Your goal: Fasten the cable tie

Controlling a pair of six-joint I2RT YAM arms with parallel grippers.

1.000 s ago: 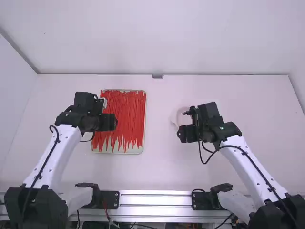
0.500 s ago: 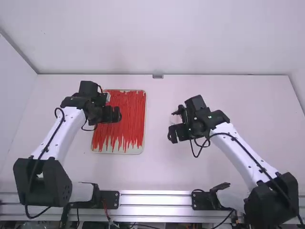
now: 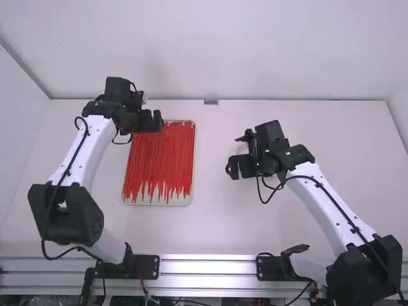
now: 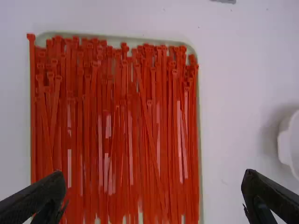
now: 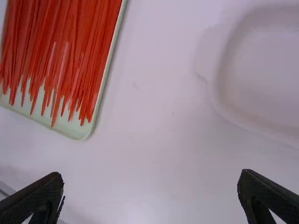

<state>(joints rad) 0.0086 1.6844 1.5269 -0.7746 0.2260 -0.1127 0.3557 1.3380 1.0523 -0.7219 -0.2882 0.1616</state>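
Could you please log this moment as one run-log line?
left gripper: open, at far end of tray | right gripper: open, empty | cable ties: lying in tray

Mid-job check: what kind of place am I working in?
Probably a lab robot workcell: a white table, plain white walls around it, an aluminium mounting rail along its near edge.

The thin red-orange plastic cable ties (image 3: 159, 159) form dense parallel stripes of one colour over a pale green rectangular tray (image 3: 157, 202). The smooth table (image 3: 210, 213) is plain white, as is the shallow plastic dish (image 5: 261, 84). The left end effector (image 3: 152, 121) and right end effector (image 3: 234, 168) are black.
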